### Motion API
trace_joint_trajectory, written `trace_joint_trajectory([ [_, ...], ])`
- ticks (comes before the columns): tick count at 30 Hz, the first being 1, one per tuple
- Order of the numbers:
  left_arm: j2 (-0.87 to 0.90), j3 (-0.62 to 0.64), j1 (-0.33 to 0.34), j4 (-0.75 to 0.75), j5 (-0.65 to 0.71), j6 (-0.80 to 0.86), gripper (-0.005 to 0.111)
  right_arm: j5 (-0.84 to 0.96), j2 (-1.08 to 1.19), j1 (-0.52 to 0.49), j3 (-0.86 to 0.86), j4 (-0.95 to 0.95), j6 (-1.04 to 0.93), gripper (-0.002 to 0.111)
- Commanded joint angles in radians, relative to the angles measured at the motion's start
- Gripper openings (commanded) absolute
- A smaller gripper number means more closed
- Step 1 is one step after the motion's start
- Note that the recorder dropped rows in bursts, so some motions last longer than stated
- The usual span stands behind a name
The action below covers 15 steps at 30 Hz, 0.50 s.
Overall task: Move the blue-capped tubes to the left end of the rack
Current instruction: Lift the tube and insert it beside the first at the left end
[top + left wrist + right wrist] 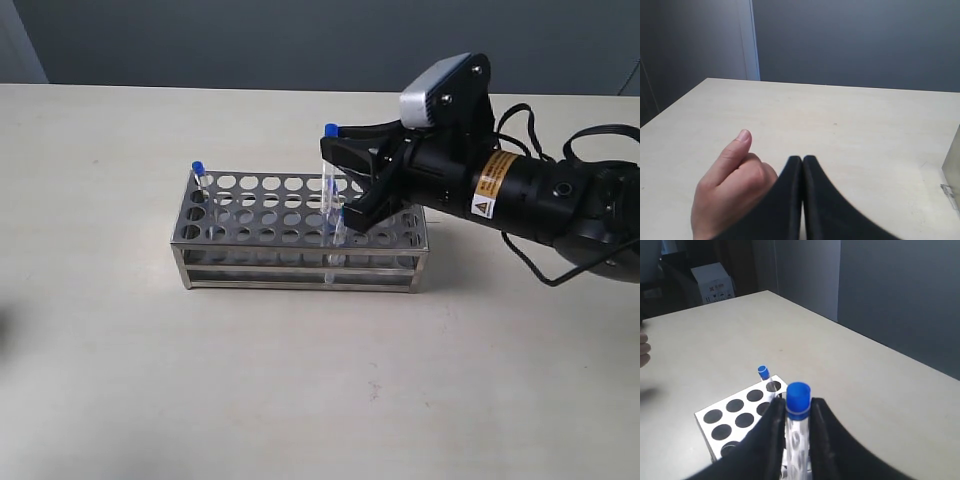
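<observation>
**Inspector:** What was the condition of the right gripper (338, 185)?

**Examiner:** It was clamped on one blue-capped tube (331, 131), with the fingers pressing its sides just below the cap. The tube stood upright and raised, right of the middle of the rack (240, 243). Its lower part passed down through the top plate. I could not tell whether its tip rested on anything.

**Inspector:** And the other tubes?

**Examiner:** A second tube (199, 172) sat in the far-left corner hole. A third blue cap (340, 213) showed just beside the held tube, lower and nearer. I found no fourth.

**Inspector:** Where was the rack?

**Examiner:** It stood on the pale table (300, 400), about the centre, with its long side facing the near edge.

**Inspector:** And the left gripper (802, 162)?

**Examiner:** Its fingers were pressed together with nothing between them. It was well left of the rack, and a person's hand (732, 185) lay just beside it on the table.
</observation>
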Motion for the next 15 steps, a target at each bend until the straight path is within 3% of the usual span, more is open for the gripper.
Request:
trace_joint_trajectory([
  [1,-0.004,0.003,-0.009,-0.002,0.002,-0.002,0.0,-0.036,-0.007,-0.001,-0.023,-0.027,0.016,-0.001],
  [7,-0.004,0.003,-0.009,-0.002,0.002,-0.002,0.0,-0.03,0.033,0.028,-0.134,-0.174,0.129,-0.001],
  [15,-0.004,0.003,-0.009,-0.002,0.002,0.0,0.0,0.032,0.155,0.129,-0.318,-0.197,0.132,-0.001],
])
